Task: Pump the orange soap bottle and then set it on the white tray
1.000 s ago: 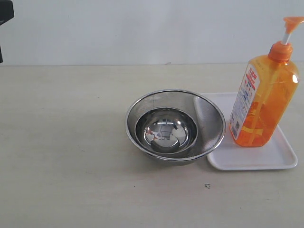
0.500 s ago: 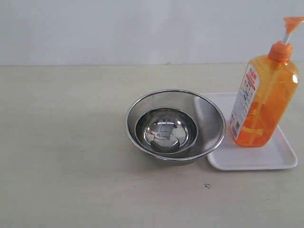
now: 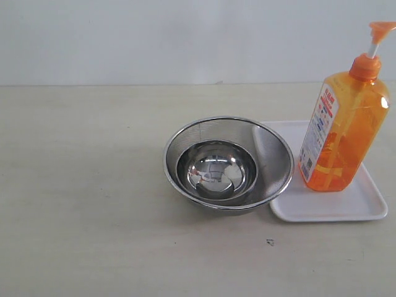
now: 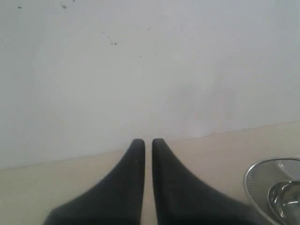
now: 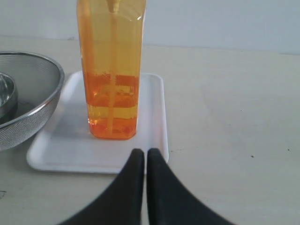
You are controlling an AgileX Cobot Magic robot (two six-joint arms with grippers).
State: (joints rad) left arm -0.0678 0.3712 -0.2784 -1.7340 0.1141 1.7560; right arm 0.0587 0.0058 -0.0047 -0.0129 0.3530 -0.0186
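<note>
Exterior view first: the orange soap bottle (image 3: 343,136) is standing upright on the white tray (image 3: 328,210), over toward the tray's right side. This is the only angle that gets the whole bottle, with the pump head (image 3: 380,28) and the label (image 3: 318,133). A mesh bowl (image 3: 272,154) sits just left of the tray on the tabletop (image 3: 93,185), its rim overlapping the tray's left edge. There's a smaller shiny steel bowl (image 3: 216,170) inside it. The claws only show up in the wrist views.

Left wrist view: the left claw (image 4: 144,143) has its fingers pulled together with just a thin slit between them, and it's gripping nothing. It's up over bare tabletop with a pale wall (image 4: 140,56) behind. A slice of the mesh bowl (image 4: 262,171) and the steel bowl (image 4: 286,201) peeks in at the edge. Bottle and tray don't make it into this one.

Right wrist view: the right claw (image 5: 142,152) is also closed up to a thin slit and empty. Its tips line up with the tray's near rim, but I can't tell if they touch it. Right past them the bottle stands on the tray, showing only its lower body.
</note>
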